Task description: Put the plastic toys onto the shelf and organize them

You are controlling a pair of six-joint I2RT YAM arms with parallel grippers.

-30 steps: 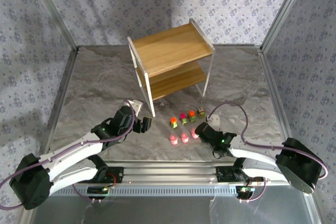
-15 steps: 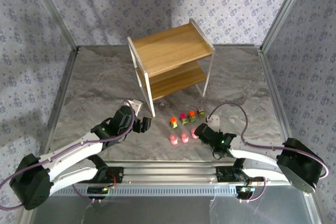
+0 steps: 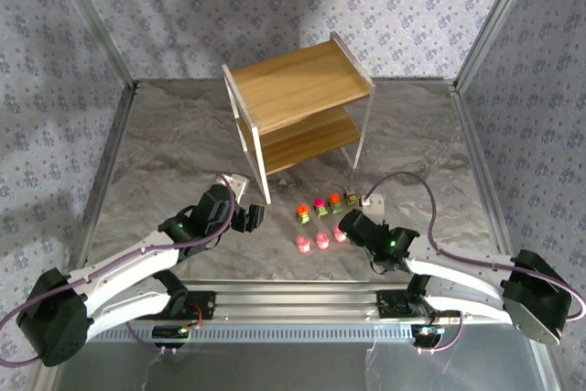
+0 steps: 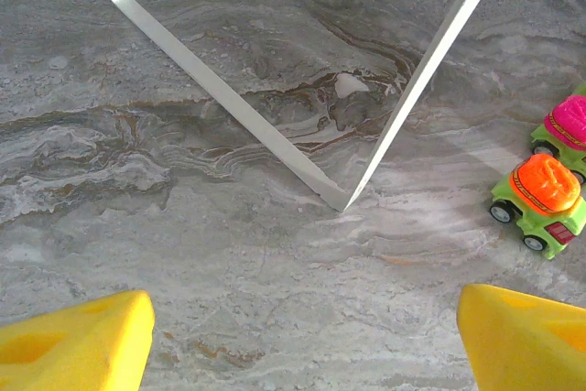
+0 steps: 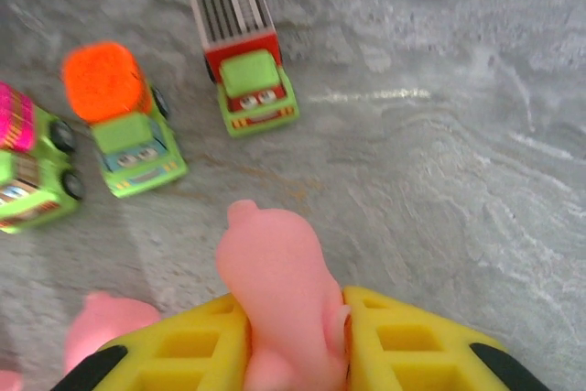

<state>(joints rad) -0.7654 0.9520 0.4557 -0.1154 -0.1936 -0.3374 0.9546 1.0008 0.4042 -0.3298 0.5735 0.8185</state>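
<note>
Gripping pink figure (image 5: pixel 275 272) in right tool (image 5: pixel 293 327) | left tool (image 4: pixel 302 341) apart near shelf leg (image 4: pixel 406 103)

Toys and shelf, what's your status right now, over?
Right gripper shut on a pink figure. Left gripper open, holding nothing, by the shelf leg. Trucks on the table, shelf top bare. Nothing blocking.

The left arm (image 3: pixel 119 267) and right arm (image 3: pixel 458 274) share white link shells and black joint housings. A purple-grey cable (image 3: pixel 403 177) runs along each. Small green lights (image 3: pixel 396 244) glow near the wrists. The jaws carry yellow pads (image 5: pixel 403 336) with square recesses.
</note>
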